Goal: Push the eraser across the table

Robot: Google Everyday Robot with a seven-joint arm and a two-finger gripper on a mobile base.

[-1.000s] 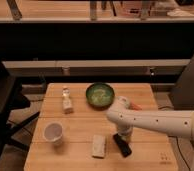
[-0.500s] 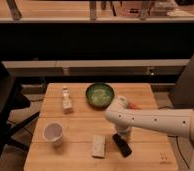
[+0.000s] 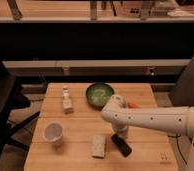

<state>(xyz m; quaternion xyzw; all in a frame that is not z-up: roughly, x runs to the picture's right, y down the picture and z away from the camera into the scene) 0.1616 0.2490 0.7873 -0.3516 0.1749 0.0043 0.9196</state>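
The eraser (image 3: 121, 145) is a small black oblong block lying at an angle near the front middle of the light wooden table (image 3: 80, 125). My gripper (image 3: 120, 133) hangs at the end of the white arm that reaches in from the right, just behind the eraser's far end and close to touching it. A pale whitish-beige block (image 3: 99, 146) lies just left of the eraser.
A green bowl (image 3: 99, 94) sits at the back middle, a small bottle (image 3: 66, 100) at the back left, a white paper cup (image 3: 53, 133) at the front left. An orange object (image 3: 134, 105) peeks out behind the arm. A dark chair stands left of the table.
The arm and gripper have barely shifted; the eraser has turned slightly, and the other objects lie where they were.
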